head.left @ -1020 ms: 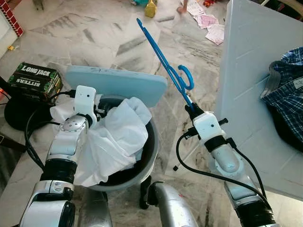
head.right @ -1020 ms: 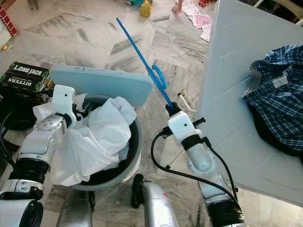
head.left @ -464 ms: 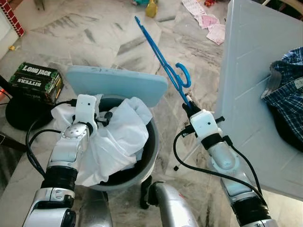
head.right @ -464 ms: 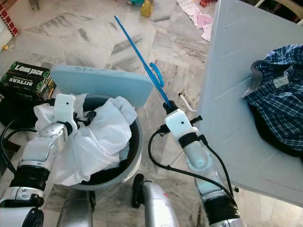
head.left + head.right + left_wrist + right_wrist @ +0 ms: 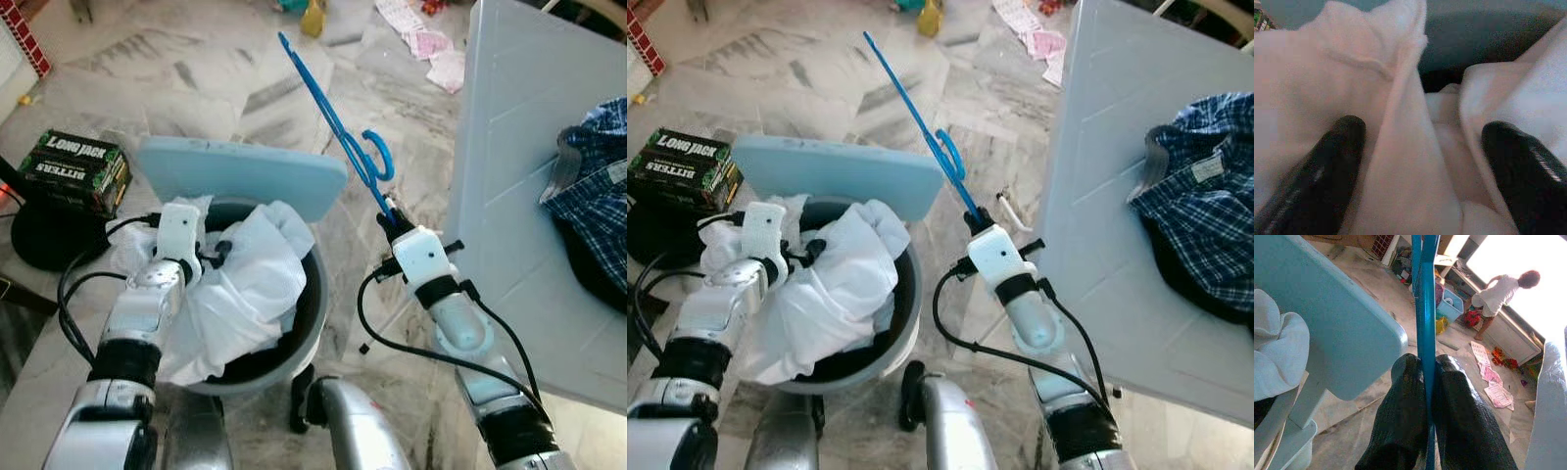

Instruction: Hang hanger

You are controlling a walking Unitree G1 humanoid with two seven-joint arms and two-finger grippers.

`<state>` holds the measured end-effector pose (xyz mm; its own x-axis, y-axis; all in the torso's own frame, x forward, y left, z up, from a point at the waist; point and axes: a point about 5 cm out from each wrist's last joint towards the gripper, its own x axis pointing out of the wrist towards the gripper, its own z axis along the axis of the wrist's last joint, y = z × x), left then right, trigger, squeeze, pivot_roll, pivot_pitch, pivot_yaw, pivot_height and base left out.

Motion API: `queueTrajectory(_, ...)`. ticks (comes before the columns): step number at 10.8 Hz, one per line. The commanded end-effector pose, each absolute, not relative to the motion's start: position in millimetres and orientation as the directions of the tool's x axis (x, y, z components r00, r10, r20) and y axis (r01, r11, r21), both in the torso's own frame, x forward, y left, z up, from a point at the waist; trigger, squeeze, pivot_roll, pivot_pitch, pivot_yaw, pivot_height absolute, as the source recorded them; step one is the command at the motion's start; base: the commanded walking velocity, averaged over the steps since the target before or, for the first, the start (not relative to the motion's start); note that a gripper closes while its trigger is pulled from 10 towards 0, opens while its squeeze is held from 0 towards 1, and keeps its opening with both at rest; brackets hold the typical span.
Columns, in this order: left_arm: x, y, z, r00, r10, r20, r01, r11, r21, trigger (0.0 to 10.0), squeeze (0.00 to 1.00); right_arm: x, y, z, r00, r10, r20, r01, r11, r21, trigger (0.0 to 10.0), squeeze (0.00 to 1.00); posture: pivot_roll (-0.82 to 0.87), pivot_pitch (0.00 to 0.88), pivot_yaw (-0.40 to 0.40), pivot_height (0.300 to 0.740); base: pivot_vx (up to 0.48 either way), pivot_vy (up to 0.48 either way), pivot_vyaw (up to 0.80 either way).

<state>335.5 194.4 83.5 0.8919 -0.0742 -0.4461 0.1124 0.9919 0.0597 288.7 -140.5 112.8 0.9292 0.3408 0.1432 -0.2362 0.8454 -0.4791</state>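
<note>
Up at about 11 o'clock from our right gripper (image 5: 396,221) runs the blue hanger (image 5: 336,128), its thin bar clamped between our two black fingers (image 5: 1400,423), its hook curling toward the near edge of the pale table (image 5: 509,147) at 3 o'clock, bare marble floor (image 5: 196,78) past its far tip. Our left gripper (image 5: 1420,161) rests with fingers spread wide in the white cloth (image 5: 240,294) heaped in the grey basin (image 5: 315,308), whose rim lies just under the light-blue board (image 5: 240,171) at 12 o'clock.
</note>
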Motion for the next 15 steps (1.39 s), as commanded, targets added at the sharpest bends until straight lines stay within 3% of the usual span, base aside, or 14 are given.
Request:
queueTrajectory(1, 331, 197, 73, 0.873, -0.074, -0.483, 0.112, 0.992, 0.050, 0.0, 0.00, 282, -149, 92, 0.948, 0.313, 0.057, -0.251, 0.846, -0.471, 10.0, 0.00, -0.01, 0.300, -0.138, 0.740, 0.000, 0.000, 0.00)
queueTrajectory(10, 334, 201, 68, 0.887, -0.076, -0.455, 0.140, 0.984, 0.109, 0.0, 0.00, 281, -148, 93, 0.947, 0.313, 0.065, -0.248, 0.848, -0.467, 10.0, 0.00, -0.01, 0.302, -0.141, 0.740, 0.000, 0.000, 0.00)
queueTrajectory(15, 340, 206, 77, 0.924, -0.034, -0.381, 0.076, 0.993, 0.095, 0.0, 0.00, 285, -150, 94, 0.948, 0.309, 0.074, -0.241, 0.851, -0.467, 10.0, 0.00, 0.00, 0.290, -0.153, 0.740, 0.000, 0.000, 0.00)
